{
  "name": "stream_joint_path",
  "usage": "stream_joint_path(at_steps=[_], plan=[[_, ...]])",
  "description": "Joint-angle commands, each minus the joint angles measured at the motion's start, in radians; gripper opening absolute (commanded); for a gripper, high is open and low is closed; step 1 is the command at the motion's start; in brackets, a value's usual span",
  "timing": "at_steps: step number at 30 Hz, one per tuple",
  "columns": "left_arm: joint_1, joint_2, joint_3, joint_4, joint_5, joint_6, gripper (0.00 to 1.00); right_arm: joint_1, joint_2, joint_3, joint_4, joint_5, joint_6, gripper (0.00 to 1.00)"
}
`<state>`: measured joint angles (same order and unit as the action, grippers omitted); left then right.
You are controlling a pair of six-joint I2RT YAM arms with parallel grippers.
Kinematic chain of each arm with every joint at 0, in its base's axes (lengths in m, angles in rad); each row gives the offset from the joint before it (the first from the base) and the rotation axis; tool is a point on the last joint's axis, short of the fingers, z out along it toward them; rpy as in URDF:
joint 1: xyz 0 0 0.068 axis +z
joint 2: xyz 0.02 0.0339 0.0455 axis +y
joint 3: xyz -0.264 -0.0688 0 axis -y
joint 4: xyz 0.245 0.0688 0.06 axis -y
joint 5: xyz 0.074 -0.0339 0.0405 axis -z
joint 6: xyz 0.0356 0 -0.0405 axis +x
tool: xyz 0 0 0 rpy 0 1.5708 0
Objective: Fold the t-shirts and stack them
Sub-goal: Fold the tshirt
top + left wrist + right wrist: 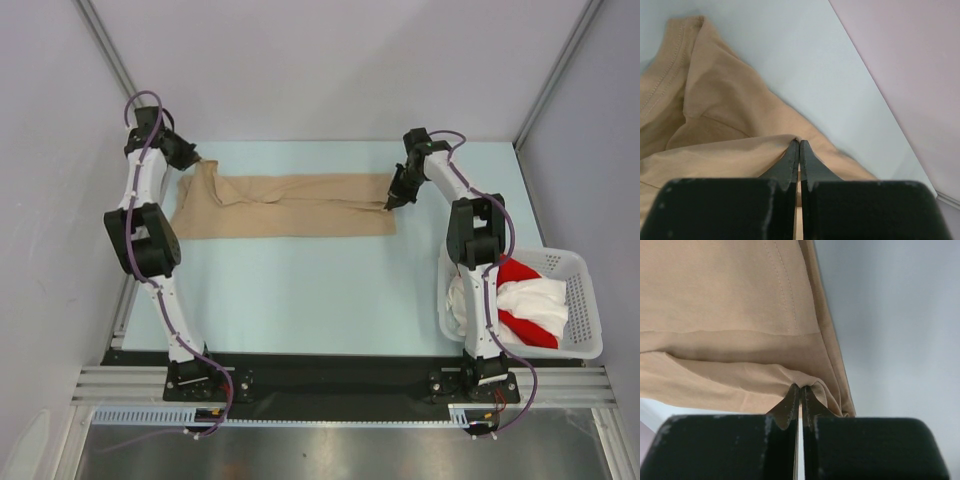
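Top external: left pincer (799, 143) and right pincer (800, 387) closed tight on beige t-shirt (290, 205) ends.

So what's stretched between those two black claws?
The beige-tan cloth t-shirt, lying as a long band; the left gripper and right gripper each pinch an end, clearest in the top view.

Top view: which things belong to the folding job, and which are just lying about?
Job:
beige t-shirt, pinched by left gripper and right gripper
red and white t-shirts

Lying about:
white basket holding them
table
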<state>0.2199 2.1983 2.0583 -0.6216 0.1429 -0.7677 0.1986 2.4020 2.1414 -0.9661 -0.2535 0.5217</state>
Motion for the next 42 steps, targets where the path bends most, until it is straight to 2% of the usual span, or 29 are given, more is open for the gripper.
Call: stream_joint_path(at_steps=[1, 24, 33, 38, 42], plan=[[-0.007, 0.017, 0.06, 0.039, 0.02, -0.027, 0.0, -0.011, -0.021, 0.011, 0.026, 0.003, 0.029, 0.0], [0.01, 0.098, 0.128, 0.057, 0.047, -0.079, 0.0, -0.047, 0.042, 0.04, 0.072, -0.05, 0.089, 0.01], [0.013, 0.118, 0.125, 0.057, 0.047, -0.071, 0.0, -0.062, 0.083, 0.089, 0.07, -0.062, 0.09, 0.15], [0.013, 0.123, 0.128, 0.063, 0.044, -0.079, 0.0, -0.074, 0.095, 0.124, 0.07, -0.072, 0.104, 0.17], [0.016, 0.124, 0.131, 0.074, 0.052, -0.085, 0.0, -0.079, 0.082, 0.124, 0.067, -0.072, 0.12, 0.35]])
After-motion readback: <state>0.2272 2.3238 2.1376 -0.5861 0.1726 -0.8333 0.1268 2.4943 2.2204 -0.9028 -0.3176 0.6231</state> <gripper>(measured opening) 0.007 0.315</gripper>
